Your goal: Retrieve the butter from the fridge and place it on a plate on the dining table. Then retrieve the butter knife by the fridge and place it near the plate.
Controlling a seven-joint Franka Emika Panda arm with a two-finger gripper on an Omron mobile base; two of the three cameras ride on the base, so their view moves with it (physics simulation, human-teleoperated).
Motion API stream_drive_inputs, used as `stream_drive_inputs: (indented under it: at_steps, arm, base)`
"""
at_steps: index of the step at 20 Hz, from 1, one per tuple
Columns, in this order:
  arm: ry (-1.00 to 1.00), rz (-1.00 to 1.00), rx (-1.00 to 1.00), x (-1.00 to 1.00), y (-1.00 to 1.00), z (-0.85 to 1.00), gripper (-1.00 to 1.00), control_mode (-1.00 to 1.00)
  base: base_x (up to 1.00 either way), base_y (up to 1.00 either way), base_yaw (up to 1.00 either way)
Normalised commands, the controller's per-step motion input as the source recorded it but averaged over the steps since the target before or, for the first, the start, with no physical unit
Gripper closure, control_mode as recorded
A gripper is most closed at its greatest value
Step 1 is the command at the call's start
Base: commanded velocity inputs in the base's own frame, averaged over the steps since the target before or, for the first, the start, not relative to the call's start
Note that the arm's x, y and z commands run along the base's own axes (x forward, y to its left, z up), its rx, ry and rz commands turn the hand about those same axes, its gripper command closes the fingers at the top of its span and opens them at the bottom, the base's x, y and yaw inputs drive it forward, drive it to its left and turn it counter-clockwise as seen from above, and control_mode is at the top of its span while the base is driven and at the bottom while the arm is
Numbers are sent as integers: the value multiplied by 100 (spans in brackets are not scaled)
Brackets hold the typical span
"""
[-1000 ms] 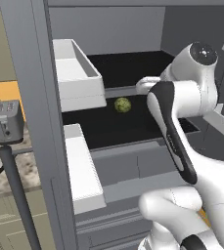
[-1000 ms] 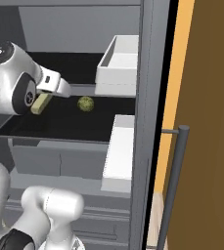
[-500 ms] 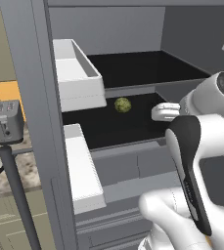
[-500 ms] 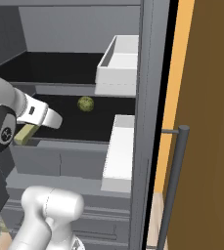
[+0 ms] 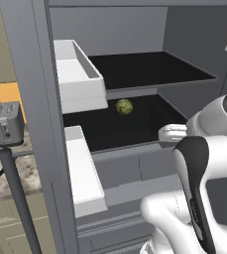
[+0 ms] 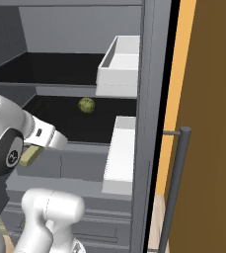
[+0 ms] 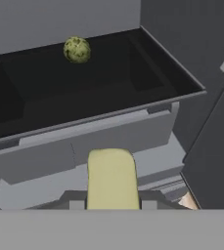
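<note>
A matt, smooth finish was observed on the butter [image 7: 111, 178]; the fridge [image 5: 135, 168] interior was rendered in matt grey.

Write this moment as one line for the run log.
stage: butter out of fridge | gripper: shut on butter | green ball: on lower shelf | plate: not reached

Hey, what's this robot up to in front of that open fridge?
The white arm is fetching butter. Its gripper is shut on the butter, a pale yellow-olive stick, held out in front of the fridge, below the dark shelf. A round green ball sits on that shelf, untouched. White door bins line the open doors. The butter is not yet on a plate, and the knife part of the job remains.
</note>
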Motion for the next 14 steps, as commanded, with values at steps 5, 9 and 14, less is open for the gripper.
stream_drive_inputs:
  at_steps: [5, 9, 14]
  arm:
    - [0, 1, 0, 0, 0, -7, 100, -100]
    - [0, 0, 0, -4, 0, 0, 100, -100]
    - [0, 0, 1, -11, 0, -3, 100, 100]
  base:
    - [0, 0, 0]
    - [0, 0, 0]
    - [-52, 0, 0]
